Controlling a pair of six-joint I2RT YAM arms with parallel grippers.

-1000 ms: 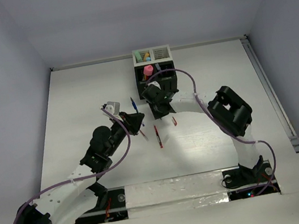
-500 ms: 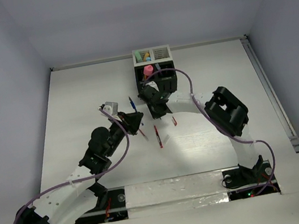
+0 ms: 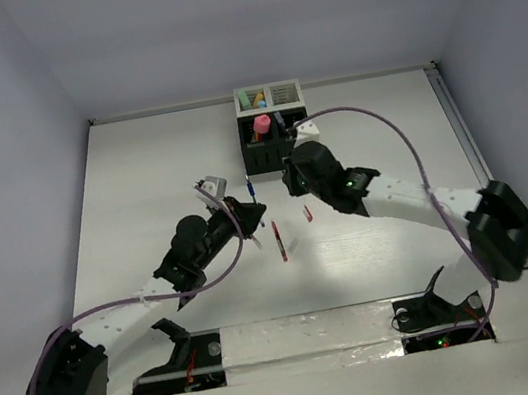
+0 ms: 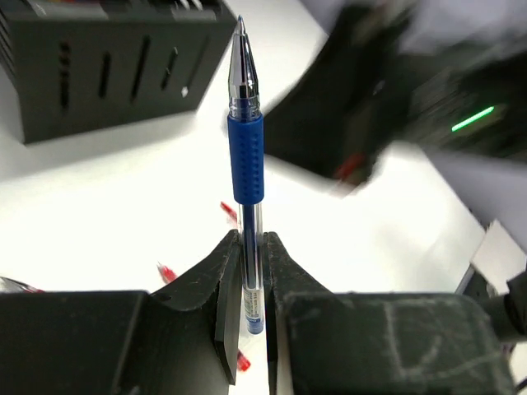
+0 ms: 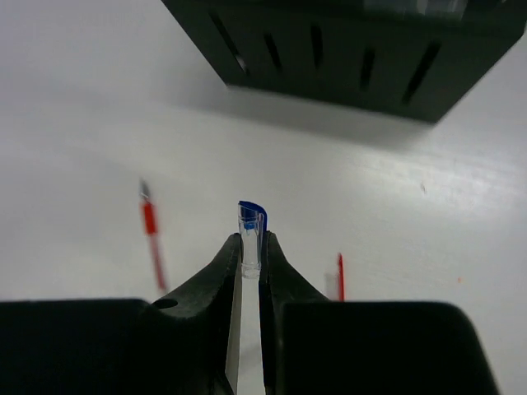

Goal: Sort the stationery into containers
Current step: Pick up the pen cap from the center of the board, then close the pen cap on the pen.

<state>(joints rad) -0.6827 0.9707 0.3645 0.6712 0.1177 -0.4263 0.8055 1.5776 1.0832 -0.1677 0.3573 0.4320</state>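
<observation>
Over the white desk (image 3: 139, 178), left gripper (image 4: 249, 247) clamps the probably light, slick blue pen (image 4: 247, 156) by its tail, right gripper (image 5: 251, 247) a blue cap (image 5: 252, 219).

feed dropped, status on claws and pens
Left claw shut on blue pen. Right claw shut on blue cap. Red pens loose on table. Nothing blocking black box.

place: robot lab cell | signs: bare pale walls (image 3: 3, 150) boxing a white worktop (image 3: 139, 178); left arm (image 3: 187, 249) and right arm (image 3: 396, 198) bolted at its near edge; taped front strip (image 3: 307, 332)
</observation>
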